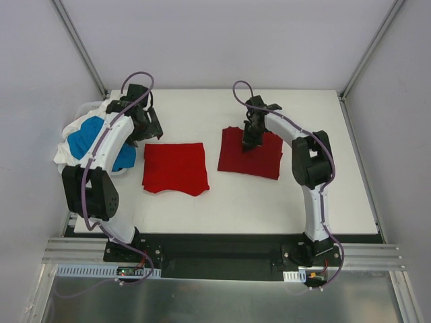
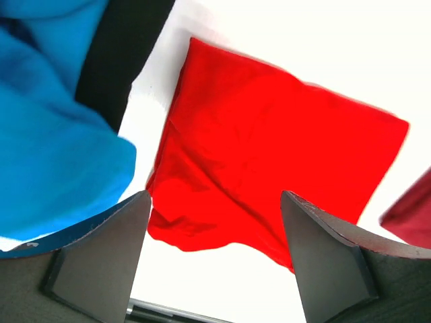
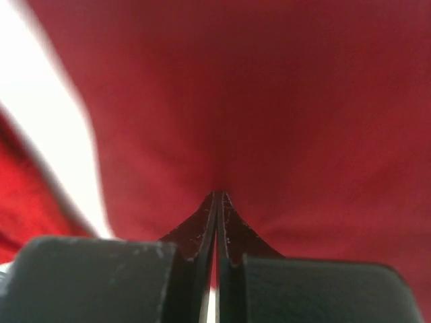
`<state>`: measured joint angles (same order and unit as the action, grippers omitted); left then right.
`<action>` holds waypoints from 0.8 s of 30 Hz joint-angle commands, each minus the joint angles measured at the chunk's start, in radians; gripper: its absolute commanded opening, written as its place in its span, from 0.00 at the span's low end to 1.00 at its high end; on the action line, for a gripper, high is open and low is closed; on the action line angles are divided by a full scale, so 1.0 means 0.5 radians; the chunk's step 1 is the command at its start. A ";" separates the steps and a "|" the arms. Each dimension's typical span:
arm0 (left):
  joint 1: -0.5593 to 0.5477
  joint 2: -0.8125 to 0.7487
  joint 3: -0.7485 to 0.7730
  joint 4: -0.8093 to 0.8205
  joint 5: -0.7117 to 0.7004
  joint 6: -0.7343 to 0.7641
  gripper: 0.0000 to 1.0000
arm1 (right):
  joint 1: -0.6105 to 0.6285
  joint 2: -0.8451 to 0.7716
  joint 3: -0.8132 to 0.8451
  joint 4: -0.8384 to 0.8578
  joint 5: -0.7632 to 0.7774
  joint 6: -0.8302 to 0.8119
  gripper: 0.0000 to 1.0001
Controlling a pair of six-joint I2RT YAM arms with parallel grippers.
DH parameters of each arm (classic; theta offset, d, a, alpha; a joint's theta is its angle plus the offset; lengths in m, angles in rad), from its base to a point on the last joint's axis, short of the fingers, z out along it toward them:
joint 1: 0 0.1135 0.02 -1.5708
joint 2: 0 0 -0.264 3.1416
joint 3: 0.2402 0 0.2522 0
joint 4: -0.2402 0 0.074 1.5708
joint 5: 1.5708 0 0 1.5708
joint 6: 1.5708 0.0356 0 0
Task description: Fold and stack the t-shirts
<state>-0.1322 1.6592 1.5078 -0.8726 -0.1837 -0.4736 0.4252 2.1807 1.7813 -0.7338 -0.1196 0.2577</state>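
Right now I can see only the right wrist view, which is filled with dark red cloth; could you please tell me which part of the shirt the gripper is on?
Observer: The right gripper is shut on the darker red shirt, about midway between its far and near edges and left of centre.
Operator: Thank you. Is another shirt nearby?
Observer: Yes, a brighter red shirt lies folded flat to its left, with bare table between them.
Operator: And the other arm?
Observer: The left gripper is open and empty, by the brighter shirt's far left corner.

White table (image 1: 269,202) — pale grey walls (image 1: 202,40)
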 commanded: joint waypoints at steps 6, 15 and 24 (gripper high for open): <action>-0.042 -0.134 -0.116 0.018 0.085 0.002 0.79 | -0.157 0.026 -0.190 0.105 -0.267 0.150 0.01; -0.079 -0.030 -0.027 0.015 0.177 0.002 0.79 | -0.365 -0.207 -0.559 0.164 -0.353 0.101 0.01; -0.098 0.016 0.000 0.012 0.180 0.018 0.79 | -0.596 -0.342 -0.620 0.056 -0.322 0.006 0.01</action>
<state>-0.1772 1.6615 1.4719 -0.8536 -0.1043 -0.4786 0.1761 2.0789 1.4944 -0.6365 -0.3370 0.3046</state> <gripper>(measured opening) 0.789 0.011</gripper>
